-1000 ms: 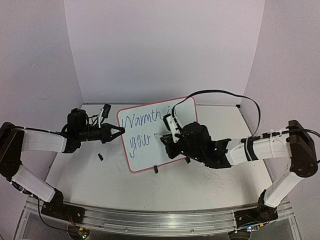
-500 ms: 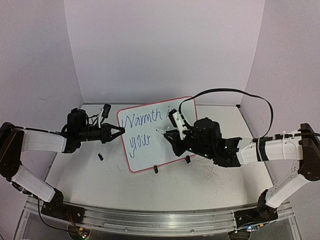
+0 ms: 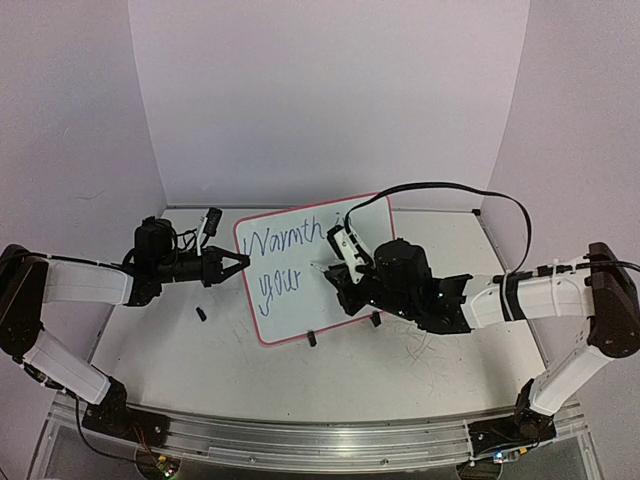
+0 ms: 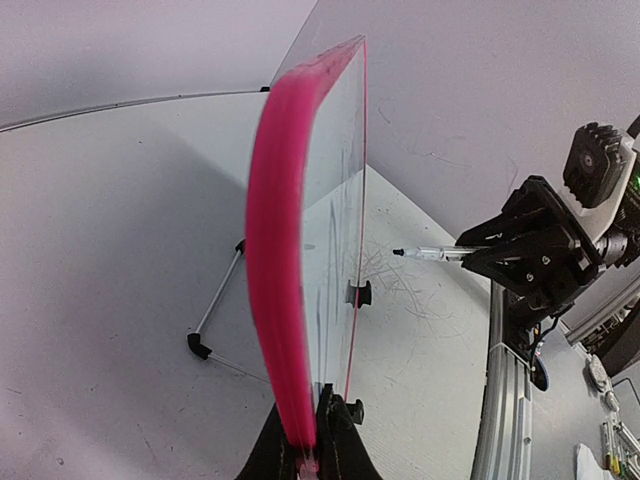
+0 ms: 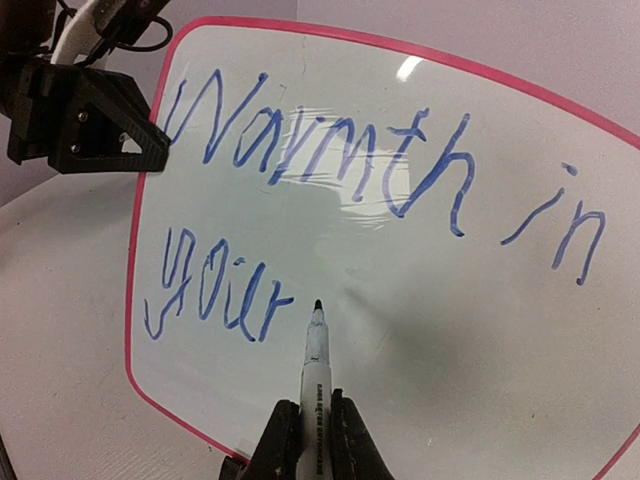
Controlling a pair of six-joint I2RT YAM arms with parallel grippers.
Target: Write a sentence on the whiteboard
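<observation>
The whiteboard [image 3: 300,305] stands tilted on its wire stand, pink-framed, mid-table. The sentence reads "Warmth in" [image 5: 330,150] on the top line and "your" [image 5: 215,290] below, in blue script. My left gripper [image 3: 240,263] is shut on the board's left edge; the left wrist view shows the pink frame [image 4: 280,250] pinched in that gripper [image 4: 305,405]. My right gripper [image 5: 311,398] is shut on a white marker [image 5: 316,350]. Its black tip points just right of "your". In the left wrist view the marker tip [image 4: 398,253] hangs slightly off the board face. From above, the right gripper [image 3: 338,278] is over the board's middle.
A small black cap [image 3: 201,314] lies on the table left of the board. The stand's black feet [image 3: 311,339] rest at the board's near edge, with a wire leg [image 4: 215,310] behind. Grey scribble marks [image 3: 425,345] cover the tabletop. Walls close in on three sides.
My right arm drew back to the right with the marker, then came back left to the board. The left gripper, the board and the writing are unchanged.
</observation>
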